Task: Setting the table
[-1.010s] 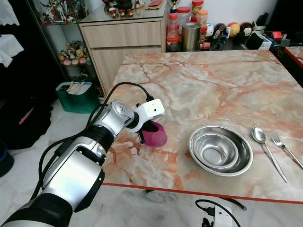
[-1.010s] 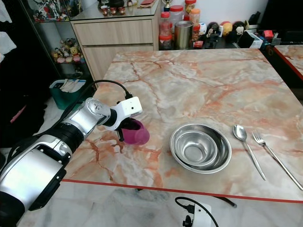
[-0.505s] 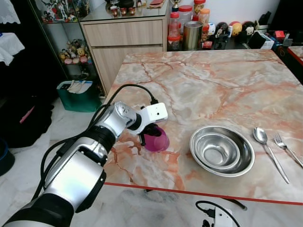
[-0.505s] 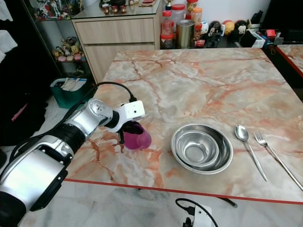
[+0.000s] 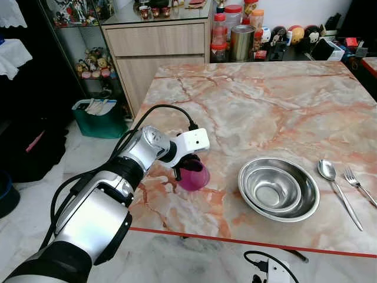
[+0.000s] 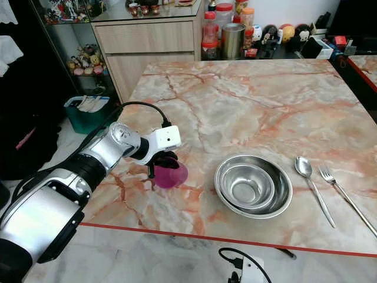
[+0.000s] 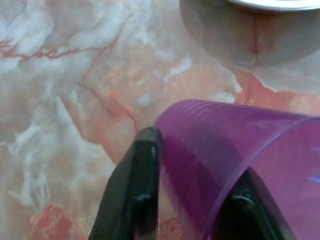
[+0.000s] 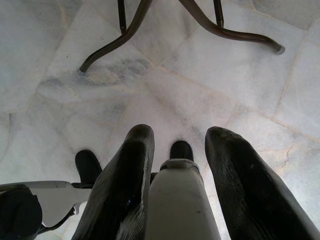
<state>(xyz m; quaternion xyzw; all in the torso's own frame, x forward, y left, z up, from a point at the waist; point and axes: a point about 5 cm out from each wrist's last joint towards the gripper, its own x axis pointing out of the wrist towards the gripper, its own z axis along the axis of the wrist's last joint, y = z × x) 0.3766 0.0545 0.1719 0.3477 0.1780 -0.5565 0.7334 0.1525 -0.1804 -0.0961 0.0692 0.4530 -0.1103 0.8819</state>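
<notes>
One purple cup (image 5: 194, 175) sitting clamped in left gripper (image 5: 187, 167), fingers pinching its rim wall, one inside, one outside. Cup held tilted near front edge of marble counter (image 5: 283, 106), mouth towards gripper, long axis slanting. Nested steel bowls (image 5: 278, 188) lying well to cup's right; spoon (image 5: 333, 183) and fork (image 5: 357, 182) beyond them. Left arm nearer by far. Right gripper (image 8: 177, 200) hanging idle over floor, fingers parted, holding nothing. No readable writing or brands anywhere.

- Both eye views look down from the head over the marble table (image 5: 283, 100) (sharing nearly the same scene).
- Left wrist view sits close above the tabletop.
- Right wrist view faces the floor (image 8: 200, 80).
</notes>
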